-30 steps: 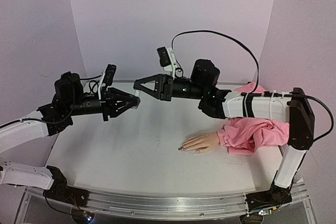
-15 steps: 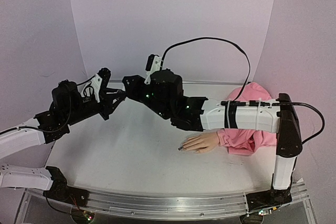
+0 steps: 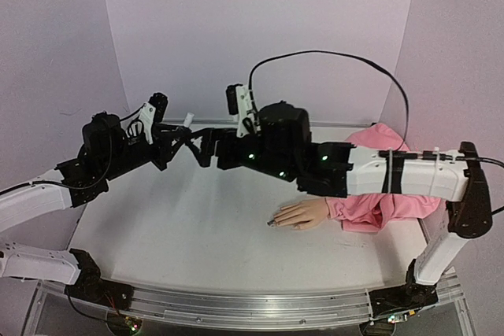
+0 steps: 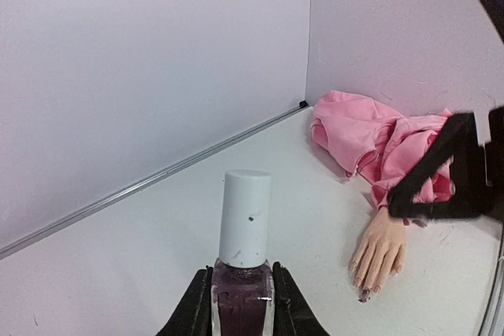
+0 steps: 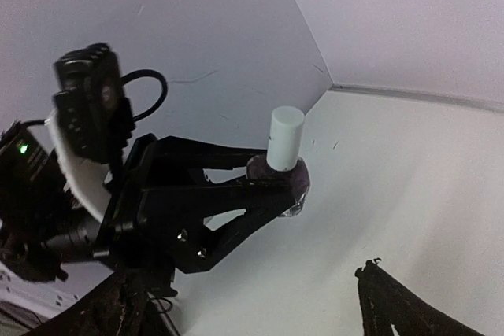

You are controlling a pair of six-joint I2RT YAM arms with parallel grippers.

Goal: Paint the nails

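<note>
White-capped bottle (image 4: 243, 256) sits in left jaws; right jaws gape.

One polish bottle (image 4: 243, 253), one mannequin hand (image 3: 301, 214), one pink sleeve (image 3: 390, 206).

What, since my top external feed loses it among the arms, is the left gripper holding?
Observer: The left wrist view shows the left gripper shut on a polish bottle, which stands upright with dark purple polish inside.
Operator: Is the cap off?
Observer: No, the white cap is on the bottle.
Operator: Has the right gripper got the cap?
Observer: Not by the right wrist view: the right gripper is open, with its fingers short of the cap and apart from it.
</note>
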